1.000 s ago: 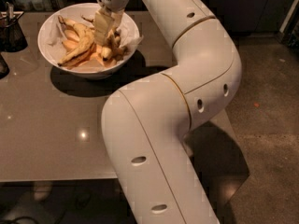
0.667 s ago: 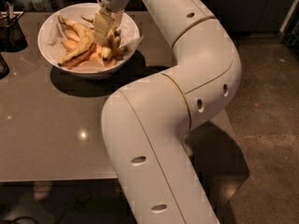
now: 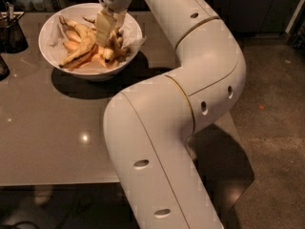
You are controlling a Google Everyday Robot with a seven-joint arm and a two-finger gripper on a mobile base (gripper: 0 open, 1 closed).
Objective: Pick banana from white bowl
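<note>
The white bowl (image 3: 46, 36) stands at the table's far left and holds several yellow fruit pieces. The long speckled banana (image 3: 84, 46) lies in it left of centre, running from the far rim down toward the near left. My gripper (image 3: 106, 34) points straight down into the bowl, just right of the banana, among the shorter bent banana and the pale orange-yellow pieces (image 3: 110, 53). Whether it touches the banana does not show.
My thick white arm (image 3: 190, 85) curves over the right half of the grey table (image 3: 52, 132). A small dark wire container (image 3: 11, 28) stands at the far left edge, with another dark object (image 3: 2, 68) below it. The floor lies to the right.
</note>
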